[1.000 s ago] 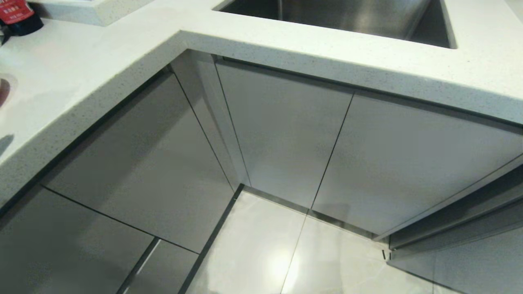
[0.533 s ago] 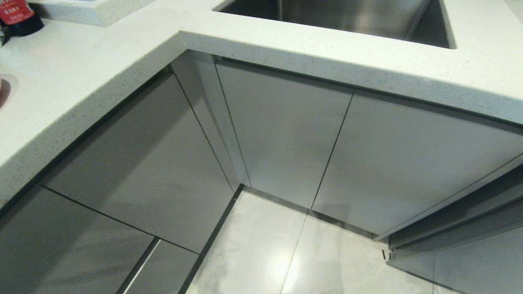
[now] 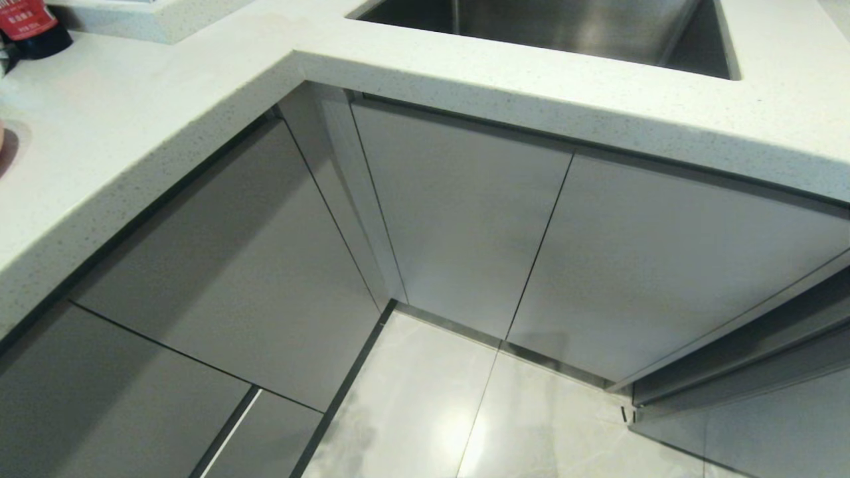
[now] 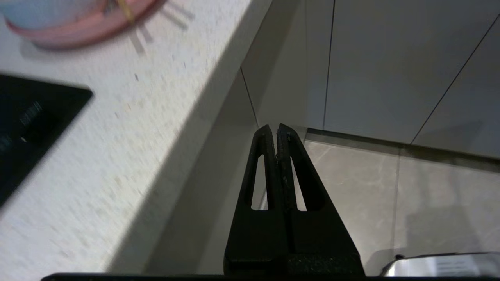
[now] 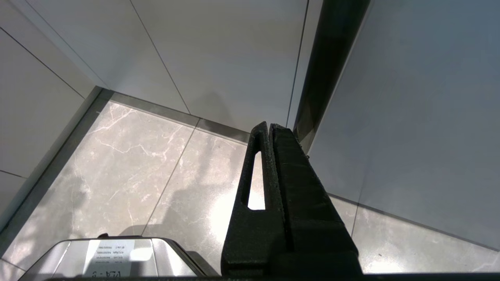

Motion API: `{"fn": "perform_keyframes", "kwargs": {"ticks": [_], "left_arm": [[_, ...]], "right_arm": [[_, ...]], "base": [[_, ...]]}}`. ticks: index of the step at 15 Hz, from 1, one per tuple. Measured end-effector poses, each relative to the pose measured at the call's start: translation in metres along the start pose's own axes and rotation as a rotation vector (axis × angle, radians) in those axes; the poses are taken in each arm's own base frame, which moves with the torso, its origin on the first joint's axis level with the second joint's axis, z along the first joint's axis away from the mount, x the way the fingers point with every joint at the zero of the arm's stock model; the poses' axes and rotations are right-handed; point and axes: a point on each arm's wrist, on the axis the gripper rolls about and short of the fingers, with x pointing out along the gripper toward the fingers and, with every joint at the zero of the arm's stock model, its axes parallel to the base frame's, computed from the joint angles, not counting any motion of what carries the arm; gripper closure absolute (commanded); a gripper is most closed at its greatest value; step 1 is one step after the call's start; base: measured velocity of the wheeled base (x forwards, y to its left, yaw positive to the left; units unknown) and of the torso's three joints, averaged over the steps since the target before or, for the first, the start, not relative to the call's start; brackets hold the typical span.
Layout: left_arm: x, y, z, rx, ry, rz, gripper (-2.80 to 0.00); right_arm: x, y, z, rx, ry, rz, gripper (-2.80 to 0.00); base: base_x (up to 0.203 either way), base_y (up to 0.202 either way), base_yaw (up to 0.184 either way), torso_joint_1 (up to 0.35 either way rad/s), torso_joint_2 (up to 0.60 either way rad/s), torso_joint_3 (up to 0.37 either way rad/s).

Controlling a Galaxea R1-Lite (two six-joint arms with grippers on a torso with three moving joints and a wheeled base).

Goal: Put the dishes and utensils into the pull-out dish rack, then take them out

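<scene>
Pink plate (image 4: 78, 27) with chopsticks (image 4: 125, 11) on countertop (image 4: 117, 136)

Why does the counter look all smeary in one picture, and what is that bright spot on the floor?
In the left wrist view the counter and the pink plate are streaked with motion blur, while the shut left gripper stays sharp. In the head view a lamp's glare shines off the glossy floor. In the right wrist view the same kind of glare sits behind the shut right gripper.
</scene>
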Motion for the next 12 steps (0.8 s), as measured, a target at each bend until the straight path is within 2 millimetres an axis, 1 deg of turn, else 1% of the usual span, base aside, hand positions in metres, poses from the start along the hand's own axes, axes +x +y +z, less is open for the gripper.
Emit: {"fn": "perform_keyframes", "kwargs": {"ticks": [2, 3, 7, 9, 12], "left_arm": [[0.002, -0.003, -0.014, -0.092, -0.041, 0.015, 0.00], [0.005, -0.004, -0.020, -0.109, -0.045, 0.019, 0.00], [0.034, -0.012, -0.054, -0.107, -0.020, 0.045, 0.00], [0.051, -0.016, -0.075, -0.094, -0.032, 0.062, 0.00], [0.067, -0.024, -0.107, -0.079, -0.003, 0.072, 0.00]], "right_arm": [[0.000, 0.000, 0.000, 0.000, 0.000, 0.000, 0.00], [0.000, 0.000, 0.000, 0.000, 0.000, 0.000, 0.00], [0.000, 0.000, 0.000, 0.000, 0.000, 0.000, 0.00], [0.000, 0.000, 0.000, 0.000, 0.000, 0.000, 0.00], [0.000, 0.000, 0.000, 0.000, 0.000, 0.000, 0.00]], "base": [[0.000, 0.000, 0.000, 0.000, 0.00, 0.000], [0.000, 0.000, 0.000, 0.000, 0.00, 0.000], [0.000, 0.000, 0.000, 0.000, 0.00, 0.000], [0.000, 0.000, 0.000, 0.000, 0.00, 0.000], [0.000, 0.000, 0.000, 0.000, 0.00, 0.000]]}}
